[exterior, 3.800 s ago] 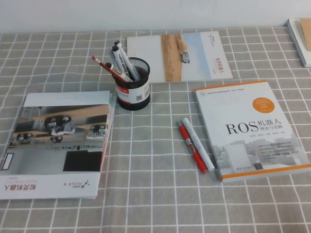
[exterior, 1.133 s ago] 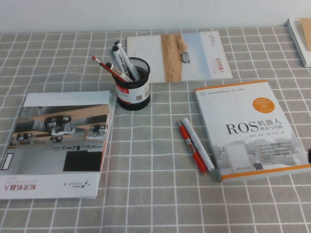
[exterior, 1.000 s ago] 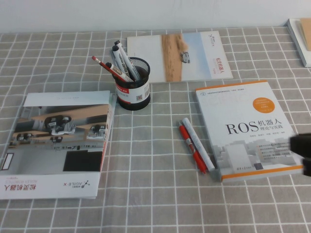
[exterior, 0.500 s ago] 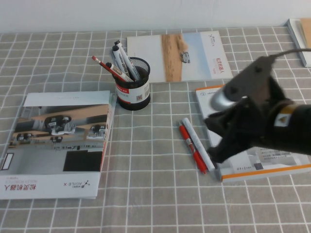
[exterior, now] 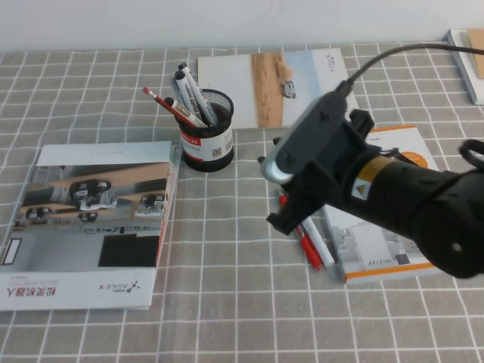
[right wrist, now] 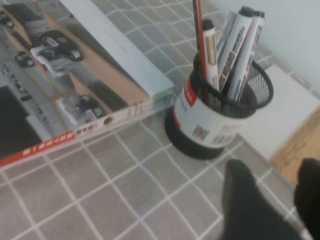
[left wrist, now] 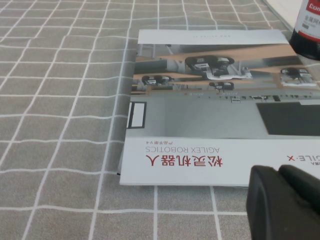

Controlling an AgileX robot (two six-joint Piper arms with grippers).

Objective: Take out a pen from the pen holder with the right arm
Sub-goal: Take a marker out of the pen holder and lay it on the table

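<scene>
Item: mesh pen holder, upright, held markers and one red pencil. I noted right gripper near it, fingers apart, empty; left gripper by brochure, closed, empty.

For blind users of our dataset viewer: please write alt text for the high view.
The black right arm reaches in from the right, its right gripper open above two loose pens beside the ROS book, short of the mesh pen holder full of markers. Brochures lie on the grey checked tablecloth; the left gripper is outside this view.
</scene>
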